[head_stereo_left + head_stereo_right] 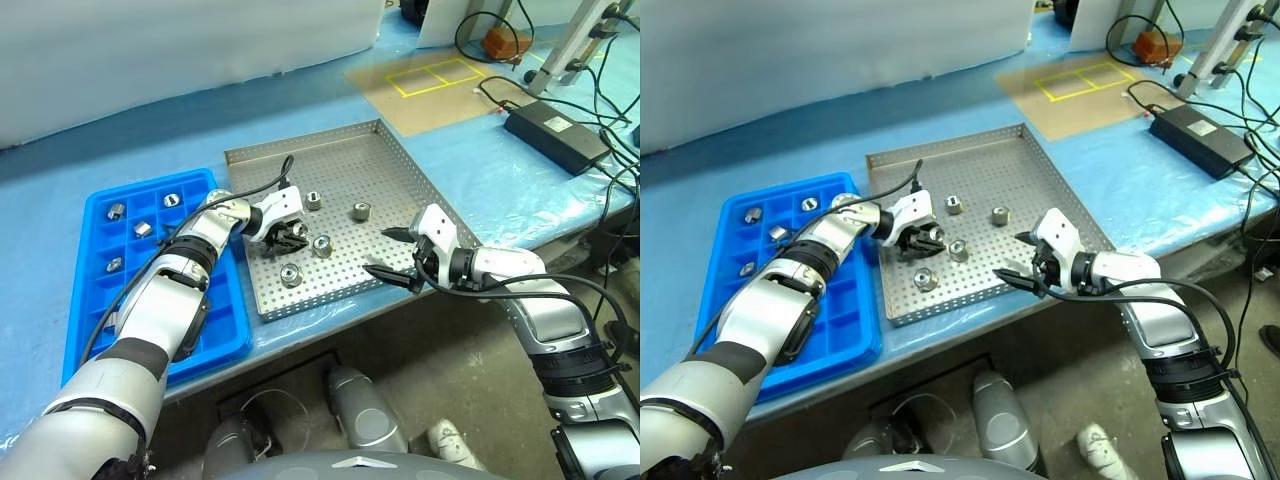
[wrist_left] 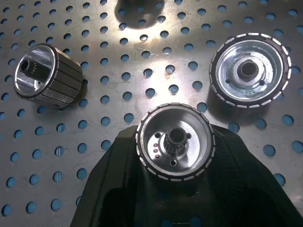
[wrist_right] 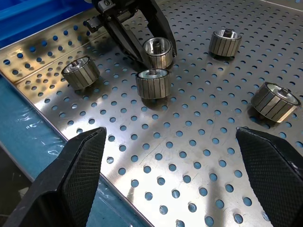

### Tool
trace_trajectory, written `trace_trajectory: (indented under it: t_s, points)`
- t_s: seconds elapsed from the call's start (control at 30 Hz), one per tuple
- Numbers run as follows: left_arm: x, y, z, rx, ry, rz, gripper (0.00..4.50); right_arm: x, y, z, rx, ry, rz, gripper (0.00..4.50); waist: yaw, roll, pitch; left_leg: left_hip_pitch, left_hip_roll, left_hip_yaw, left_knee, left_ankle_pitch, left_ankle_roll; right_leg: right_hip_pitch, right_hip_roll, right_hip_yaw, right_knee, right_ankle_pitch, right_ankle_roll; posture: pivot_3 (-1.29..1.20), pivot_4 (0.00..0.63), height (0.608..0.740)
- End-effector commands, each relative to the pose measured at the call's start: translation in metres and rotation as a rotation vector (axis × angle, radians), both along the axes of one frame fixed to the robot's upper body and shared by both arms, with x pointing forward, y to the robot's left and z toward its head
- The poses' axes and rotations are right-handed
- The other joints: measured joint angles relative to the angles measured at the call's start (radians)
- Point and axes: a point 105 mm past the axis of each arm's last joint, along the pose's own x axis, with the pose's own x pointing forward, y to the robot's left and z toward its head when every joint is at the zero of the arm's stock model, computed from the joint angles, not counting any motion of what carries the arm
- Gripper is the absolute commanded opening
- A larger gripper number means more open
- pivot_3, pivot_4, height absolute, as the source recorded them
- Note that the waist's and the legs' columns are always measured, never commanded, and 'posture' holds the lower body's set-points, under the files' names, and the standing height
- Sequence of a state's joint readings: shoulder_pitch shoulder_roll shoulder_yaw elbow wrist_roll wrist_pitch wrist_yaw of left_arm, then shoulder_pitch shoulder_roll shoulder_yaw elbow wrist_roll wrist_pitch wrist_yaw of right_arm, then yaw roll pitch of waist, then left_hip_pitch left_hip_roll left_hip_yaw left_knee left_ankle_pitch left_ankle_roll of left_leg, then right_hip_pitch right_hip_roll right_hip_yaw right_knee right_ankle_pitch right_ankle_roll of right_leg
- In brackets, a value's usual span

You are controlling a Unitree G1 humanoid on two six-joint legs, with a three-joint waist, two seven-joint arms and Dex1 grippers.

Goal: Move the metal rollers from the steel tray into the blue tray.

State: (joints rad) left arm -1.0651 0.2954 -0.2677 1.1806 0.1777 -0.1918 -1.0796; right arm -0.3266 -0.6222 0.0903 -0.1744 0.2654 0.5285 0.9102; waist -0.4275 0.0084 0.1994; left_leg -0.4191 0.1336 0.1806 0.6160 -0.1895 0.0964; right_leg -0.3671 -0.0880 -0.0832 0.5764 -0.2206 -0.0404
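The steel tray lies in the middle of the blue-covered table, and the blue tray lies along its left side. My left gripper reaches into the steel tray's left half, shut on a metal roller that stands on end on the perforated floor. Several more metal rollers lie loose around it, such as one close by, one toward the front rim and one further right. Several rollers sit in the blue tray's far compartments. My right gripper hovers open over the steel tray's front right corner, holding nothing.
A black power brick and loose cables lie at the table's right end. A cardboard sheet with yellow tape is behind the steel tray. The table's front edge runs just below both trays.
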Motion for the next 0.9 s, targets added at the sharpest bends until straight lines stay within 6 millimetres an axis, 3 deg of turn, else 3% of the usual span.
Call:
trace_trajectory:
  t_s: [0.03, 0.23, 0.37, 0.5, 0.6, 0.73, 0.9]
  points:
    - [0.006, 0.004, 0.007, -0.015, -0.029, 0.033, 1.72, 0.0, 0.004, 0.011, 0.0, -0.054, 0.026, 4.5, -0.001, 0.0, 0.0, 0.0, -0.001, 0.0, 0.0, 0.0, 0.001, 0.0, 0.0, 0.0, 0.0, 0.0, 0.0, -0.86, 0.15, 0.74]
    - [0.01, 0.005, 0.018, -0.045, -0.08, 0.049, 1.72, 0.002, 0.006, 0.011, -0.001, -0.056, 0.031, 4.5, -0.003, 0.0, 0.0, -0.002, -0.002, 0.0, 0.0, -0.002, 0.004, 0.0, -0.002, 0.0, -0.002, 0.003, -0.005, -0.85, 0.15, 0.74]
    - [0.015, -0.005, 0.052, -0.268, -0.058, 0.085, 1.72, 0.001, 0.009, 0.009, 0.001, -0.052, 0.044, 4.5, -0.007, 0.0, 0.0, -0.006, -0.002, 0.0, 0.0, -0.002, 0.004, -0.003, -0.002, 0.0, -0.002, 0.005, -0.004, -0.84, 0.15, 0.74]
    - [0.001, -0.007, 0.089, -0.459, 0.011, -0.003, 1.72, 0.002, 0.011, 0.009, 0.0, -0.051, 0.052, 4.5, -0.01, 0.0, 0.0, -0.012, -0.002, 0.0, -0.002, -0.001, 0.008, -0.01, -0.002, 0.0, -0.001, 0.006, -0.004, -0.82, 0.15, 0.74]
    - [-0.017, 0.008, 0.094, -0.46, 0.043, -0.043, 1.72, 0.003, 0.014, 0.008, -0.004, -0.049, 0.07, 4.5, -0.021, 0.0, 0.0, -0.02, -0.002, 0.0, -0.001, 0.0, 0.009, -0.023, -0.005, 0.0, 0.009, 0.006, -0.004, -0.8, 0.15, 0.74]
    - [-0.035, 0.041, 0.093, -0.424, -0.011, 0.046, 1.72, 0.006, 0.018, 0.008, 0.003, -0.046, 0.092, 4.5, -0.028, 0.0, 0.001, -0.017, 0.001, 0.0, -0.002, 0.0, 0.009, -0.023, -0.002, -0.002, 0.014, 0.005, -0.002, -0.76, 0.15, 0.74]
    - [-0.086, 0.085, 0.083, -0.392, -0.051, 0.183, 1.72, 0.01, 0.029, 0.016, 0.06, -0.04, 0.134, 4.5, -0.025, 0.001, 0.002, -0.014, 0.004, -0.001, -0.002, 0.004, 0.001, -0.021, 0.0, -0.003, 0.016, 0.005, -0.002, -0.69, 0.15, 0.74]
